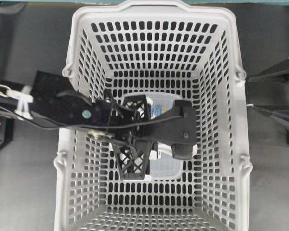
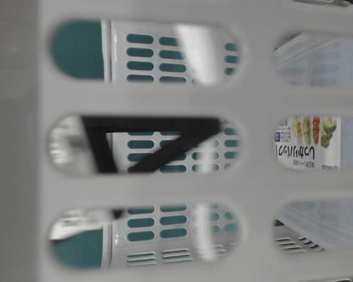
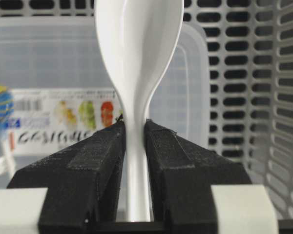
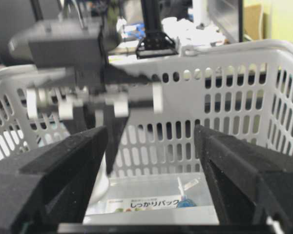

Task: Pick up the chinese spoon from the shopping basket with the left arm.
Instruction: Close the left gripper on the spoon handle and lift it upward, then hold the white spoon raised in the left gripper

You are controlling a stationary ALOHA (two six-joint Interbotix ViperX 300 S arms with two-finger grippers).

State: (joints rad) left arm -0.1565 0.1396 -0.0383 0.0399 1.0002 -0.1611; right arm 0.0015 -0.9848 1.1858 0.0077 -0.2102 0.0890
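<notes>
The white chinese spoon (image 3: 136,48) stands straight out from my left gripper (image 3: 135,127). The jaws are shut on its narrow handle, and the bowl is at the far end. In the overhead view the left gripper (image 1: 136,137) reaches from the left into the light-grey shopping basket (image 1: 154,9), and the spoon is hidden under it. The right wrist view shows the left gripper (image 4: 110,146) pointing down inside the basket (image 4: 234,92). My right gripper (image 4: 151,146) is open and empty at the basket's right side.
A clear lidded container (image 1: 166,169) with a colourful label lies on the basket floor under the left gripper. It also shows in the left wrist view (image 3: 53,63) and the right wrist view (image 4: 151,195). The basket's slotted walls (image 2: 165,188) surround the gripper.
</notes>
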